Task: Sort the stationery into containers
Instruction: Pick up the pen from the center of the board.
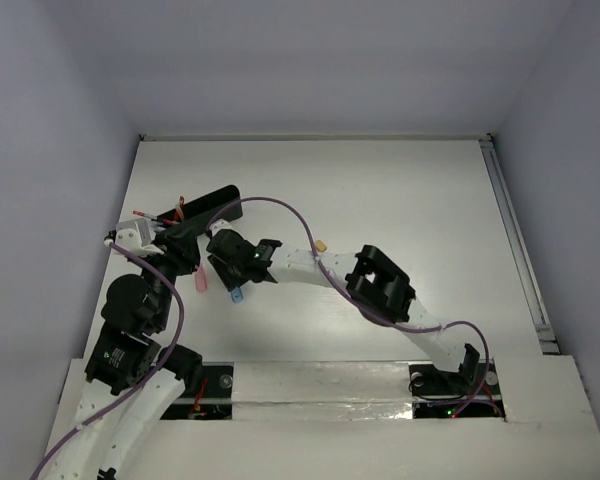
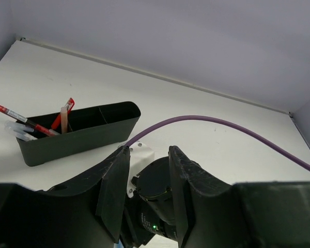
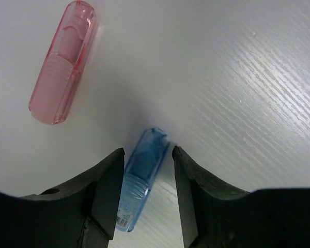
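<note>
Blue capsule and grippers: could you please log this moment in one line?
right gripper open, straddling blue capsule; pink capsule loose; left gripper open, empty; black box holds red pens

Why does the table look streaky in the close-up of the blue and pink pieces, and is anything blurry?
Right wrist view: light glancing off the table makes bright streaks upper right, a soft shadow pools by the blue capsule, the pink capsule is sharp. Left wrist view: even light, black box crisp, near jaws slightly soft. Top view: diffuse light, faint shadows, no blur.
</note>
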Robot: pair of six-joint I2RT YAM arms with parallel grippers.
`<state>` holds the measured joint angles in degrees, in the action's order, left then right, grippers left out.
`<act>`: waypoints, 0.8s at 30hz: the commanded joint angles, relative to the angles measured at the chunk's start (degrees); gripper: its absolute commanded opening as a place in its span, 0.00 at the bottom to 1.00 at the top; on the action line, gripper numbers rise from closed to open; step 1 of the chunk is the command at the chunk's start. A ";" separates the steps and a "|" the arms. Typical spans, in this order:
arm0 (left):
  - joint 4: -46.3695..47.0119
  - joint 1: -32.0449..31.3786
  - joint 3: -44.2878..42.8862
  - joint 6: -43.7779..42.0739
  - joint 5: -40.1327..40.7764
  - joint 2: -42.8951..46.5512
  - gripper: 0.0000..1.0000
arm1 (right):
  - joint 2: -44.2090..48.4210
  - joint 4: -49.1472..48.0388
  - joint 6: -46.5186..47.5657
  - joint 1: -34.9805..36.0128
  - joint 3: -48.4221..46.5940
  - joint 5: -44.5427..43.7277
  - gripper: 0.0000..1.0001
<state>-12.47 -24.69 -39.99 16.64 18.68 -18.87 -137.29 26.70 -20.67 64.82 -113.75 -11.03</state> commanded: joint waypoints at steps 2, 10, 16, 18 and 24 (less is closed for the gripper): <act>0.96 -0.27 -1.50 0.67 1.89 0.59 0.33 | -0.60 6.69 2.03 1.01 0.38 -1.45 0.42; 0.52 -0.27 -1.67 1.02 2.77 0.24 0.33 | 0.78 2.68 1.42 1.01 2.74 -3.64 0.03; 0.52 -0.27 -1.76 1.11 3.21 -0.11 0.33 | 10.63 -9.89 1.68 -1.18 9.77 -3.39 0.00; 0.34 -0.27 -1.76 1.20 3.38 -0.72 0.33 | 14.66 -16.65 1.59 -2.23 12.76 -2.07 0.00; 0.25 0.25 -1.85 1.29 3.65 -1.16 0.33 | 18.55 -36.17 -1.29 -7.68 14.79 5.48 0.00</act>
<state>-13.61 -24.64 -39.99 17.50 21.47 -19.49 -123.17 8.29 -19.97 60.23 -98.35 -9.52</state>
